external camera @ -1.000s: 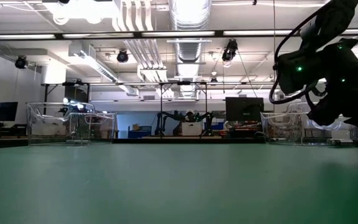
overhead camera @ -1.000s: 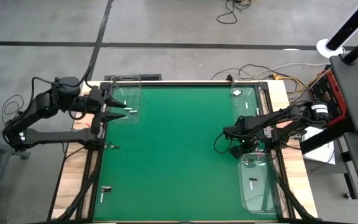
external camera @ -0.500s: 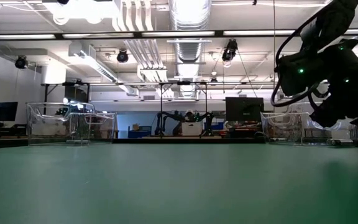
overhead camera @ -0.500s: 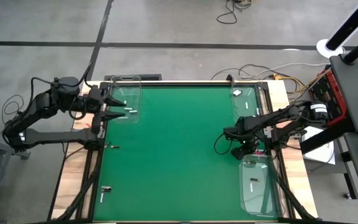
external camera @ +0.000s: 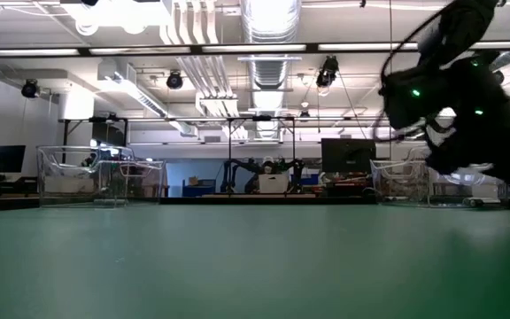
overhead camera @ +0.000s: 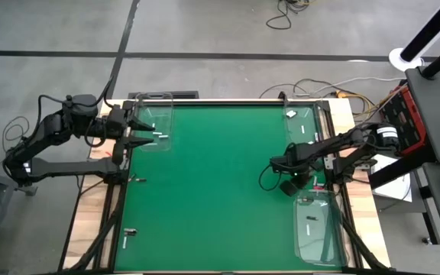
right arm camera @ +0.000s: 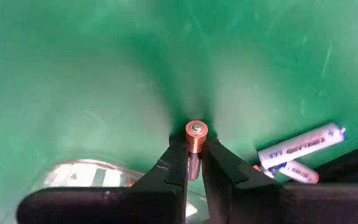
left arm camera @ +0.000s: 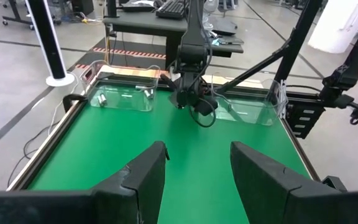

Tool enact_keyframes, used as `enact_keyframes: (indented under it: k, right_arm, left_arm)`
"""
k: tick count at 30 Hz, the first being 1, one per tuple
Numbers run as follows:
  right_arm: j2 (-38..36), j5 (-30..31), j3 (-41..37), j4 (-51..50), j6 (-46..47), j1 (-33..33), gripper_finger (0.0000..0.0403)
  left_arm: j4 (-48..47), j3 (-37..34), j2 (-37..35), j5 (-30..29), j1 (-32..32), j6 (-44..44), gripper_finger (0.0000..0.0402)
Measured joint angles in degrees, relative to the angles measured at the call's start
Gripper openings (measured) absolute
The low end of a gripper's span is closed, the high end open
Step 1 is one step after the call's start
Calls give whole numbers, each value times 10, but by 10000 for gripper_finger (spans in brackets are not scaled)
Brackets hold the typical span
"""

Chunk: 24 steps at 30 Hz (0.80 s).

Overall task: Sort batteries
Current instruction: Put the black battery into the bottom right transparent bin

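Since a second ago the right gripper [overhead camera: 279,163] has slid off the near clear tray [overhead camera: 315,229] onto the green mat [overhead camera: 205,183]. Its wrist view shows the fingers [right arm camera: 174,163] clamped on a copper-topped battery [right arm camera: 194,144], white batteries [right arm camera: 300,147] beside; left gripper [left arm camera: 194,165] gapes at the mat's opposite edge

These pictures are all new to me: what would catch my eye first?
Probably the right gripper, over the green table near its right edge, pinching a copper-topped battery between its fingers. Two white batteries lie close beside it. The left gripper waits open at the table's far left, by a clear tray.
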Motion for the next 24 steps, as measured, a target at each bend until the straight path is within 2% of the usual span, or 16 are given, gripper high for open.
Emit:
enact_keyframes:
  k: [8,14,19,24]
  right_arm:
    - [0,47,82,17,9,-1,20]
    - [0,66,190,0,35,9,19]
    - [0,104,293,-57,80,52,19]
    - [-1,125,373,-113,160,127,19]
  left_arm:
    - [0,0,-12,0,0,5,164]
    - [-8,0,-24,0,0,-1,164]
    - [-58,0,-16,0,0,-4,164]
    - [-83,0,2,7,-1,2,164]
